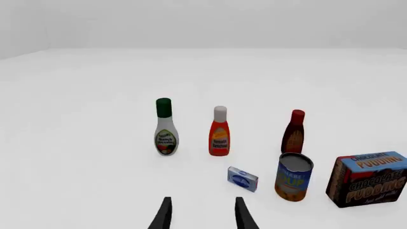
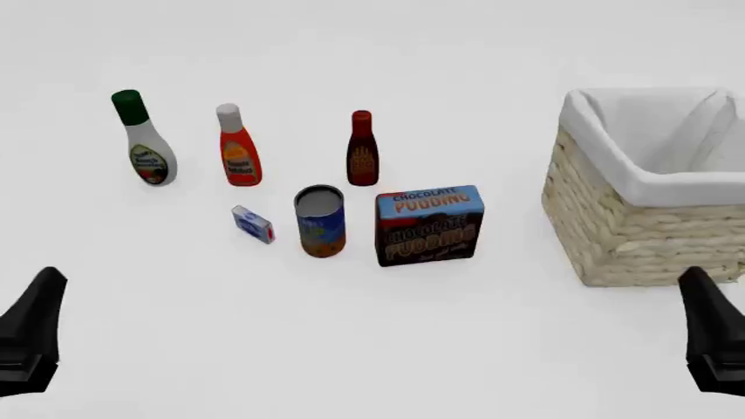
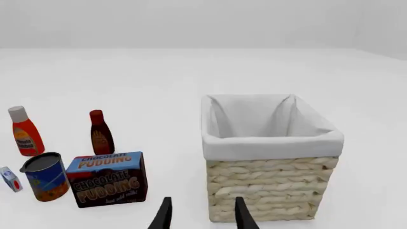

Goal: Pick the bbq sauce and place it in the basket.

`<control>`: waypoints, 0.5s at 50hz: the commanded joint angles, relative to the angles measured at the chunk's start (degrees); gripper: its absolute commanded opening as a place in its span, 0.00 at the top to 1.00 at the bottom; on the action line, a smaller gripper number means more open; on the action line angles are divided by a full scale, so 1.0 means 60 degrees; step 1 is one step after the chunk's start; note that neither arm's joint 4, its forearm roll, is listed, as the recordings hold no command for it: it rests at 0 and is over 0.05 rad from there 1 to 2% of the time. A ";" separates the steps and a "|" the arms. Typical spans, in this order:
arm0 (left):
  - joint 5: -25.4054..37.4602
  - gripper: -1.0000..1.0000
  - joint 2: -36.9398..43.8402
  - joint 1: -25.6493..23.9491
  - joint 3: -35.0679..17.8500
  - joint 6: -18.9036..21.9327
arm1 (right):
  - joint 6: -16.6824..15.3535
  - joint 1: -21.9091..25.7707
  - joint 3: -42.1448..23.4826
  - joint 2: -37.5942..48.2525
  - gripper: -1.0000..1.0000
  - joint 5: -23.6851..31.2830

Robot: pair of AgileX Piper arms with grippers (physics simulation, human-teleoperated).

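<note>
The bbq sauce (image 2: 362, 149) is a slim dark brown-red bottle with a red cap, standing upright behind the soup can; it also shows in the wrist views (image 1: 294, 132) (image 3: 100, 133). The basket (image 2: 629, 223), pale wicker with a white liner, stands at the right (image 3: 270, 183) and holds nothing that I can see. My left gripper (image 1: 202, 214) is open, low at the near left (image 2: 30, 336), well short of the bottles. My right gripper (image 3: 202, 214) is open too, at the near right (image 2: 710, 340), just before the basket.
A white bottle with green cap (image 2: 145, 140) and an orange-red bottle with white cap (image 2: 237, 147) stand left of the sauce. In front are a small blue-white box (image 2: 253, 224), a soup can (image 2: 320, 221) and a chocolate pudding box (image 2: 428, 224).
</note>
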 commanded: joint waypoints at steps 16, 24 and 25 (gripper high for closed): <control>0.0000 0.00 0.0000 0.0000 0.0000 0.0000 | -0.0010 0.0010 -0.0034 0.0123 0.00 -0.0001; 0.0000 0.00 0.0000 0.0000 0.0000 0.0000 | -0.0097 0.0146 -0.0273 0.0349 0.00 0.0004; 0.0000 0.00 0.0000 0.0000 0.0000 0.0000 | -0.0108 0.0172 -0.0369 0.0465 0.00 -0.0038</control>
